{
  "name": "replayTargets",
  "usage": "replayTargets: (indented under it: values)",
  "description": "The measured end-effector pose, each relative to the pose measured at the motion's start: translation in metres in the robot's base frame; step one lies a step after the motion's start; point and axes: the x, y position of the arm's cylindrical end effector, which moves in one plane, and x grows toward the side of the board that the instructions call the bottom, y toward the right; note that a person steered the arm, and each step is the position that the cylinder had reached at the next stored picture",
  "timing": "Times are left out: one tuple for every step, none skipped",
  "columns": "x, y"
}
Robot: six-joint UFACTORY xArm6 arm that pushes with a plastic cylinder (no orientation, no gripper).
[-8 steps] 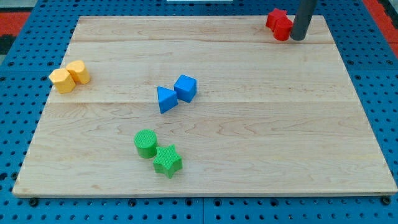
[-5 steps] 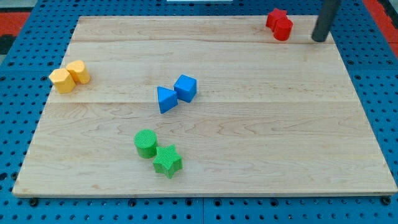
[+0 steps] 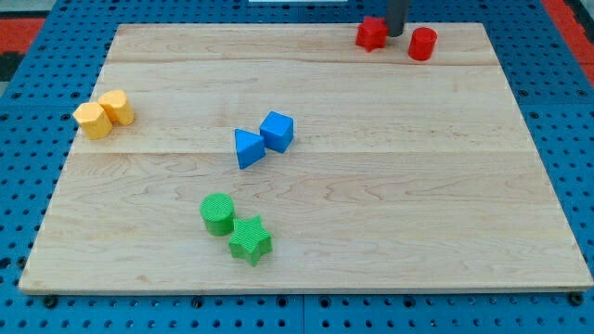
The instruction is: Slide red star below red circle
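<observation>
1. I am seeing the red star (image 3: 371,33) sitting at the view's top edge of the wooden board (image 3: 306,232), with the red circle (image 3: 422,44) apart from it to the view's right. My tip (image 3: 395,34) is standing between the two, touching or just beside the star's right side and a little clear of the circle.
2. I am judging the main risk to be the edge: the star is lying right against the board's top border, so a push carrying any upward component could be sending it off the wood.
3. A second risk I am weighing is that my tip, sitting in the gap, could be clipping the circle while I am working around the star, shifting the very reference I am aiming below.
4. The star's points could also be making it spin off my tip rather than travel straight.
5. There are no jaws on this rig; the rod is holding nothing and can only be pushing.
6. The blue, green and yellow blocks are lying well apart from this.
</observation>
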Motion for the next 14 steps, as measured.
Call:
replayTargets:
  values:
    - [0.001,-0.022]
    - [-0.022,-0.049]
    - [-0.021,-0.078]
    - [0.008,-0.089]
    - [-0.004,-0.098]
    - [-0.017,-0.135]
    - [0.018,-0.114]
    - [0.049,-0.044]
    - [0.054,-0.072]
    - [0.040,-0.140]
    - [0.067,-0.167]
    - [0.081,-0.149]
    - [0.097,-0.101]
    - [0.106,-0.089]
